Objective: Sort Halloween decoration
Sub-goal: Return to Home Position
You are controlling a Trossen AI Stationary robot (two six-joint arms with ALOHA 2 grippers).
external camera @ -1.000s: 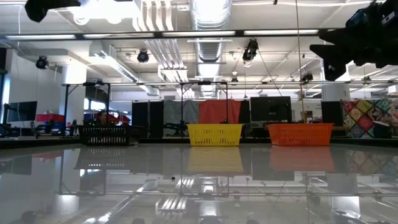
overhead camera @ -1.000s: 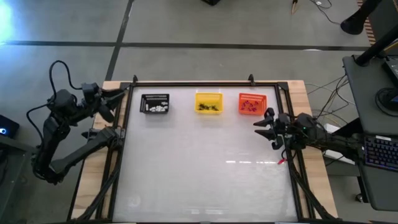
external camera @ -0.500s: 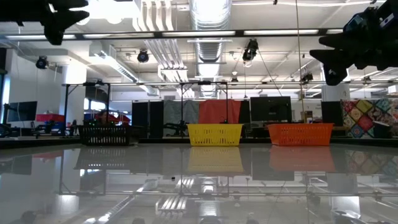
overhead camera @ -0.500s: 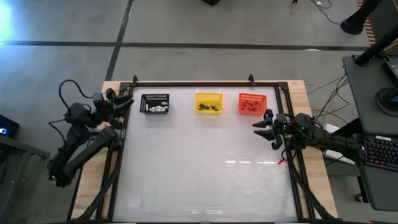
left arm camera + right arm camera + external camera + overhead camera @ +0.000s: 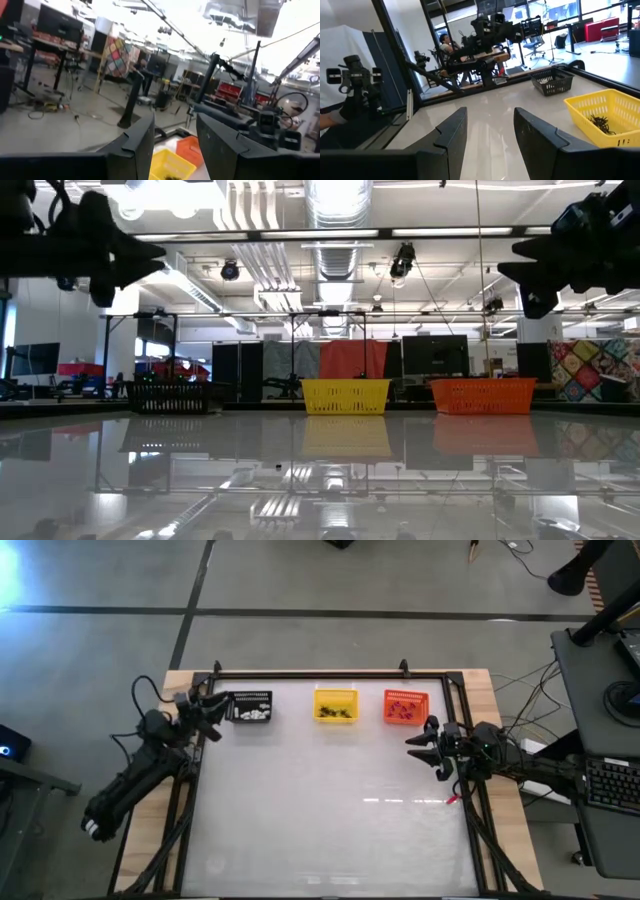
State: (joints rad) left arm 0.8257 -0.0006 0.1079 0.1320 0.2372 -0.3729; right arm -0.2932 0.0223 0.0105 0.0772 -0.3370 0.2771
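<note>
Three small slatted baskets stand in a row along the table's far edge. The black basket (image 5: 249, 706) holds white bits (image 5: 256, 715). Black spider-like shapes (image 5: 601, 121) lie in the yellow basket (image 5: 336, 705), and dark purple bits (image 5: 402, 712) in the orange basket (image 5: 405, 707). My left gripper (image 5: 215, 705) hovers open in the air just left of the black basket. My right gripper (image 5: 422, 745) hovers open at the table's right edge, just on the near side of the orange basket. Neither gripper holds anything.
The glossy white table top (image 5: 330, 810) has a black frame (image 5: 310, 674) around it. Free room spreads over its middle and near part. A desk with a keyboard (image 5: 610, 785) stands right of the table. A person (image 5: 445, 40) sits in the room beyond.
My left arm has swung from outside the table's left edge toward the right, bringing its gripper in over the far left corner beside the black basket and somewhat lower in the low view.
</note>
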